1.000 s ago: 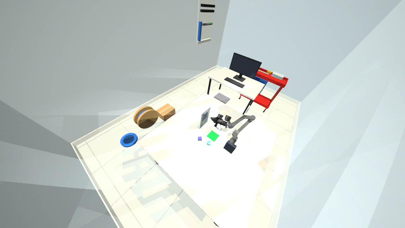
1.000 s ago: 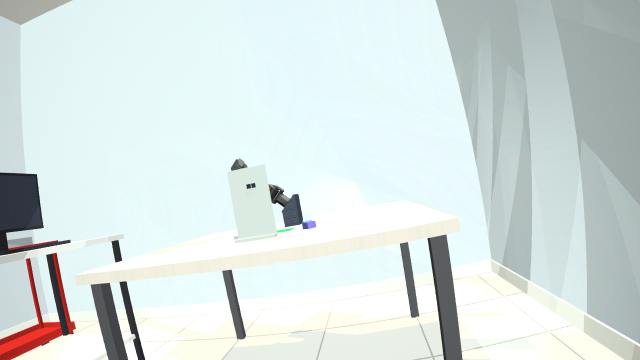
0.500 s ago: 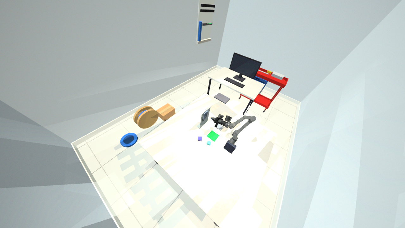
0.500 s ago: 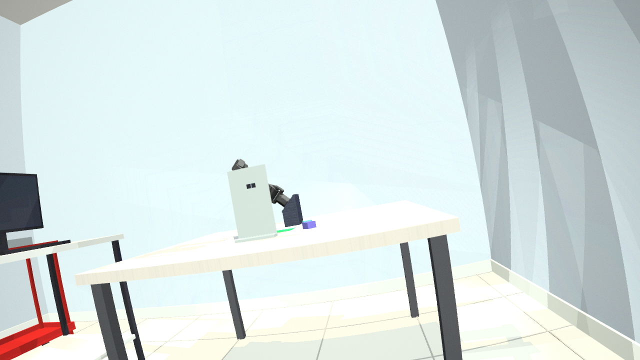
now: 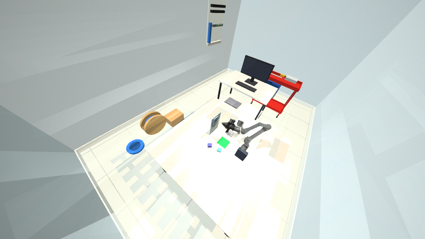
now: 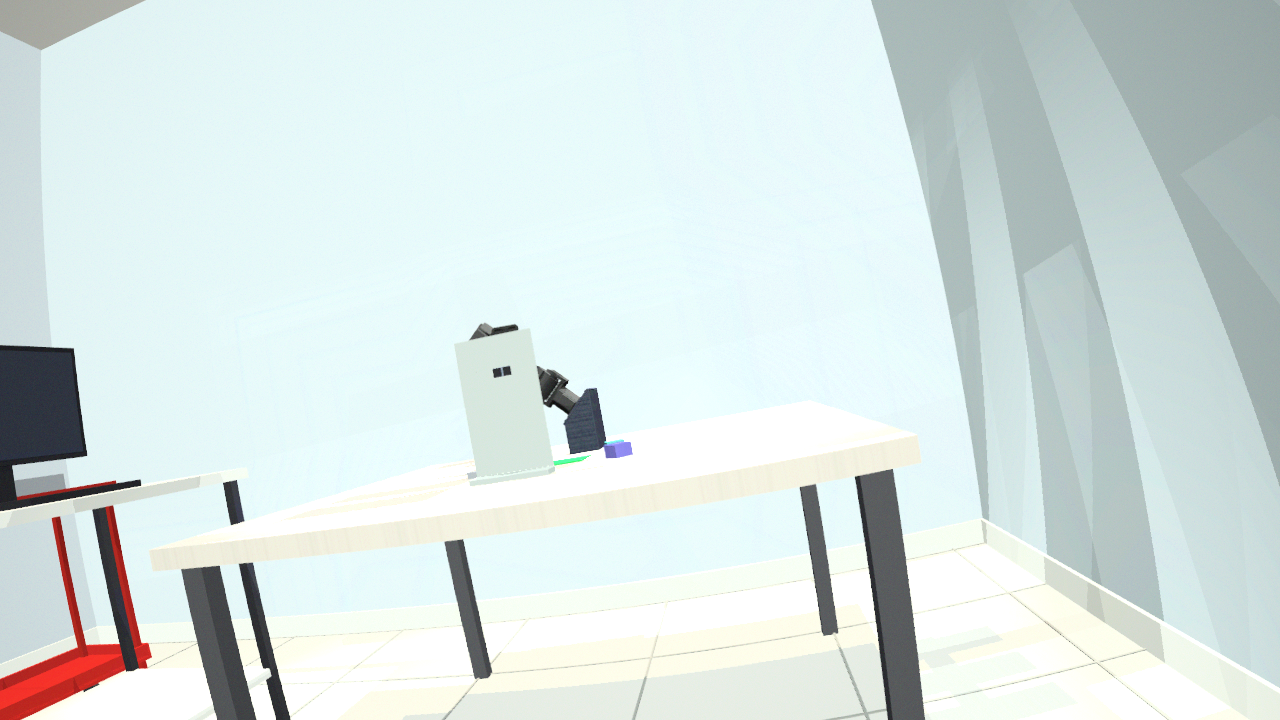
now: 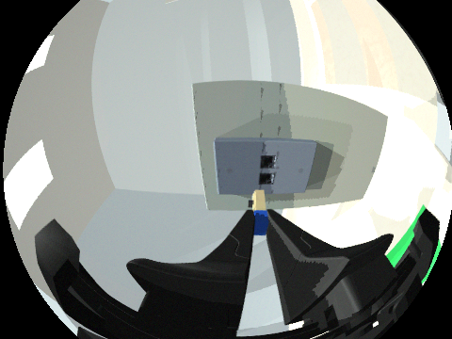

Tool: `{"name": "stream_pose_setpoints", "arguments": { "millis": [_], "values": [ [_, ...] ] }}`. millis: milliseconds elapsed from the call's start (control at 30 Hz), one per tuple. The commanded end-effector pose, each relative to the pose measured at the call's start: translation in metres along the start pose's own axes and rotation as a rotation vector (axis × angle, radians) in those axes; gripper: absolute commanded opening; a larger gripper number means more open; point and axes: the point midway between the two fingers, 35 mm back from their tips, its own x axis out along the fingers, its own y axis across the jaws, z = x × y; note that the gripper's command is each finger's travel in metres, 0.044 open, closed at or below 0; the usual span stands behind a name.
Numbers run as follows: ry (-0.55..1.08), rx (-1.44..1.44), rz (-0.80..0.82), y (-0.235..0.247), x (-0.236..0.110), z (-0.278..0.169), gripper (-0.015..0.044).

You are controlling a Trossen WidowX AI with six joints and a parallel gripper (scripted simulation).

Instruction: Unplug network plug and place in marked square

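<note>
In the wrist view my gripper is shut on the small network plug, which has a blue body and a tan front end. The plug is clear of the grey socket plate, just in front of its lower edge. Both sockets look dark and empty. The upright panel stands on the white table. From above, my gripper hovers a short way from the panel's face. The green marked square lies on the table below and beside my gripper.
A purple block and a cyan block lie near the square. The arm's dark base sits on the table. A desk with a monitor, a red cart, a cable reel and a box stand farther off.
</note>
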Motion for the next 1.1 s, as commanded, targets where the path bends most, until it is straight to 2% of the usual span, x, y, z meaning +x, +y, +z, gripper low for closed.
{"name": "stream_pose_setpoints", "arguments": {
  "millis": [0, 533, 1067],
  "values": [
    [-0.007, 0.003, 0.002, 0.010, -0.002, 0.001, 0.0000],
    [-0.003, 0.007, 0.000, 0.037, -0.015, -0.006, 0.0000],
    [0.033, 0.188, -0.397, -0.034, -0.013, -0.052, 0.0000]
  ]
}}
